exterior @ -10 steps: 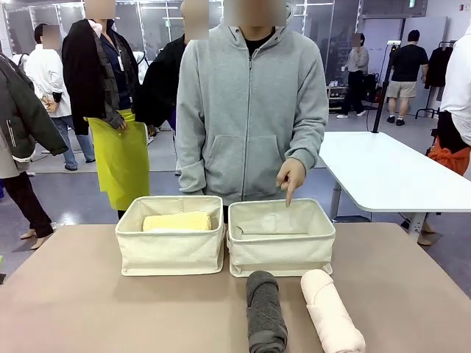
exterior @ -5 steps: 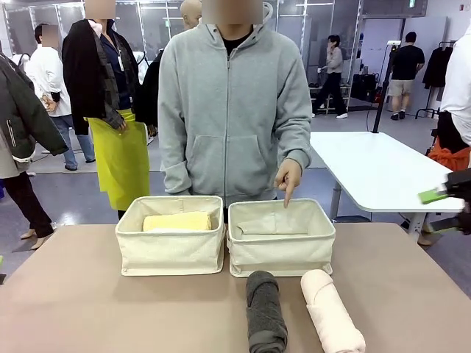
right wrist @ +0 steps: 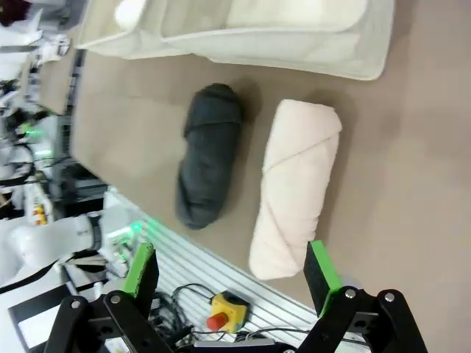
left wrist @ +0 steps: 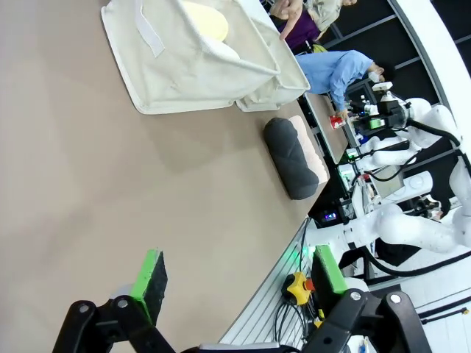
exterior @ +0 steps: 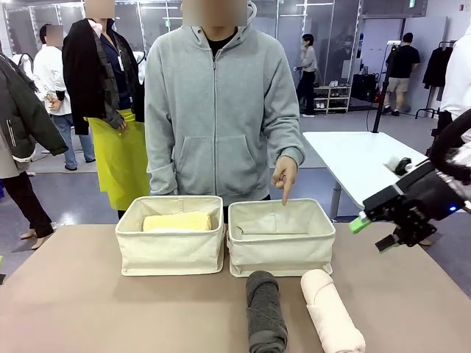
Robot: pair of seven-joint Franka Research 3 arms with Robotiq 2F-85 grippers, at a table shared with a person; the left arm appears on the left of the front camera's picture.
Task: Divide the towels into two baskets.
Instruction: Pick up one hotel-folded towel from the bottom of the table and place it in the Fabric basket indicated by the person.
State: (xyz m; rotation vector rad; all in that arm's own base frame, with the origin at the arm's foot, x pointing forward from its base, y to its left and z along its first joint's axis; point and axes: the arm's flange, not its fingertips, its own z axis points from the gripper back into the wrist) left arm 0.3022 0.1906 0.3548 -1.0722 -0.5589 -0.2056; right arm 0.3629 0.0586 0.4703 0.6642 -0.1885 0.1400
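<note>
- The dark grey towel (exterior: 265, 315) is a tight terry roll. The pale pink towel (exterior: 331, 312) just to its right is a fatter roll with a folded flap showing.
- Both lie on the brown worktop (exterior: 88, 301) in front of the right basket (exterior: 283, 259).
- The pale yellow towel (exterior: 176, 220) lies inside the left basket (exterior: 169, 254). Both baskets are cream canvas and stand side by side, touching.
- The person's hand (exterior: 287, 175) points a finger down over the right basket's far rim.
- In the front view the right tool (exterior: 372, 234) hangs in the air at the worktop's right side, its jaws wide apart and empty.
- The right wrist view looks down on the grey and pink rolls from above. It also shows a pale shape in the right basket; I cannot tell whether that is towel or lining.
- The left wrist view shows the left tool (left wrist: 239, 272) low over bare worktop, well apart from the towels, spread wide and holding nothing.
- The grey roll's long axis runs from the near edge towards the baskets. The pink roll lies almost parallel, its far end slanted slightly towards the grey one. The yellow roll lies crosswise, left to right.
</note>
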